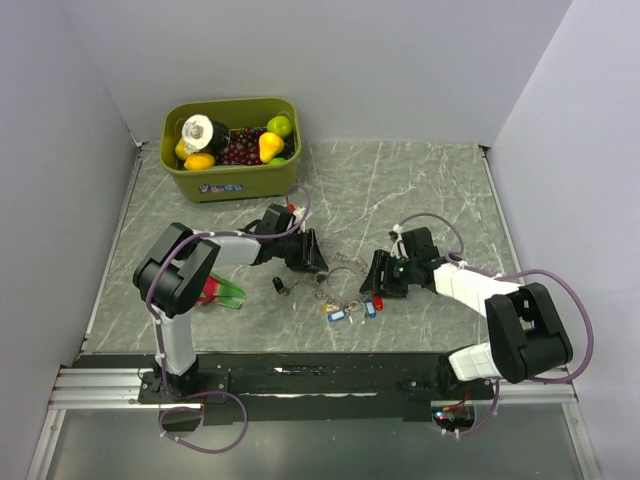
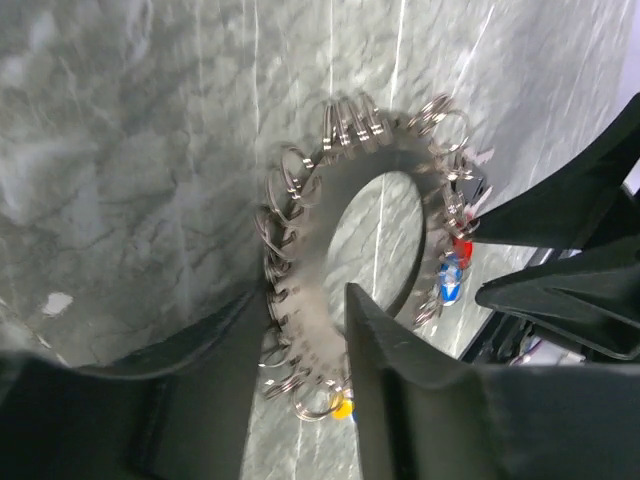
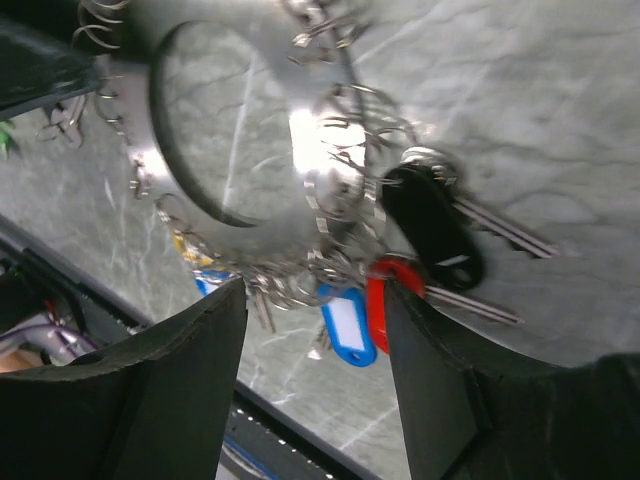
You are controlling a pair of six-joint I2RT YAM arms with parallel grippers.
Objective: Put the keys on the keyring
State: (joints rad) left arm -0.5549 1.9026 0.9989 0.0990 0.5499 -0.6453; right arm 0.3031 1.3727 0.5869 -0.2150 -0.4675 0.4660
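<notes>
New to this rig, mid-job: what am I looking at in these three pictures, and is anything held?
Two robot arms are bolted at the near edge of a marbled table. The wide picture looks down from above and behind them; the other two come from a camera on each wrist, so the dark wedges are that arm's own fingers. Between the arms is the keyring, a flat grey band hung with wire loops. A black-tagged key, a red one and a blue one appear attached to it. A small dark key lies loose on the table. A green bin of fruit sits far left. The left end effector straddles the band; whether it pinches it is unclear. The right end effector is partly closed and may be holding the keyring.
</notes>
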